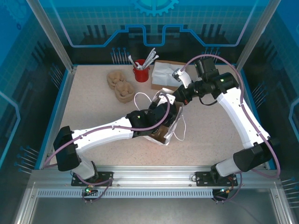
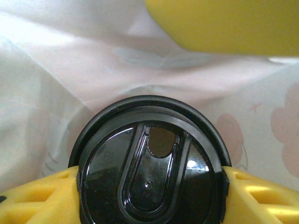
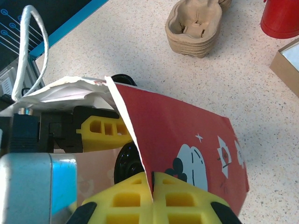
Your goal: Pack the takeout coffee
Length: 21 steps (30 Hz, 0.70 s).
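While the right gripper (image 3: 153, 198) pinches the paper bag (image 3: 187, 135) at 1 o'clock, the left gripper (image 2: 149, 198) clamps the takeout coffee (image 2: 149, 140), seemingly inside the bag; lowering and release remain.

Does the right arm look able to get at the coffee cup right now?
Probably not. The right fingers are shut on the wall of the red bag, and the coffee cup sits inside it, gripped by the left fingers, which crowd the opening.

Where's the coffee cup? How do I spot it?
Find the red-and-white paper bag in the middle of the table. Inside it, the left gripper pinches the takeout coffee. Its black lid with a sip hole sets it apart from the red cup of sticks farther back.
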### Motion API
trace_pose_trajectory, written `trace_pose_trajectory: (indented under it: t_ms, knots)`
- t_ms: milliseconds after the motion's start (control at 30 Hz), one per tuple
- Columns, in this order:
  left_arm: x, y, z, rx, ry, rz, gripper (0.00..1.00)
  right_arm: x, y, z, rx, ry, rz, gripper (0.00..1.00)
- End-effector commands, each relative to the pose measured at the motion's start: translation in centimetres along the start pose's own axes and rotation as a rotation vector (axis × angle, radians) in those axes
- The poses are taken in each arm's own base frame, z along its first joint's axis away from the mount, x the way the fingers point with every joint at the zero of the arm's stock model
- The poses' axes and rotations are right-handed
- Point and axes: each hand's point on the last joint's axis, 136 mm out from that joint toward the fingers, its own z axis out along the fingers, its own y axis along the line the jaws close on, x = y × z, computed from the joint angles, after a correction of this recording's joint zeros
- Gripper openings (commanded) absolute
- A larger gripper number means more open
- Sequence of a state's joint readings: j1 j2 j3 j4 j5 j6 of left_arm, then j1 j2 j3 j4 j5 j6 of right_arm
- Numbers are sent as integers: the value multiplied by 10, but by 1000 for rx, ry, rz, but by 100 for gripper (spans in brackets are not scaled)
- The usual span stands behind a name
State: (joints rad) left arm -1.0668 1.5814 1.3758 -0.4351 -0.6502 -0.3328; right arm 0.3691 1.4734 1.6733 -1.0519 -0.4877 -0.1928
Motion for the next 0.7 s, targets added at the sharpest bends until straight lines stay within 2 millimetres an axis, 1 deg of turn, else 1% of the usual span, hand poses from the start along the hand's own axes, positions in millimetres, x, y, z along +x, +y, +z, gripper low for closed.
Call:
trace_pose_trajectory:
  t_ms: [0,367,667]
  knots:
    - [-2,5,3,-44,-34,18,58,1,14,1,-54,0,-23,0]
    - [13,4,15,-69,6,16,58,0,18,-2,-66,-10,-40,0]
    - [21,3,26,-90,19,45,58,6,22,-2,-83,-7,-47,0]
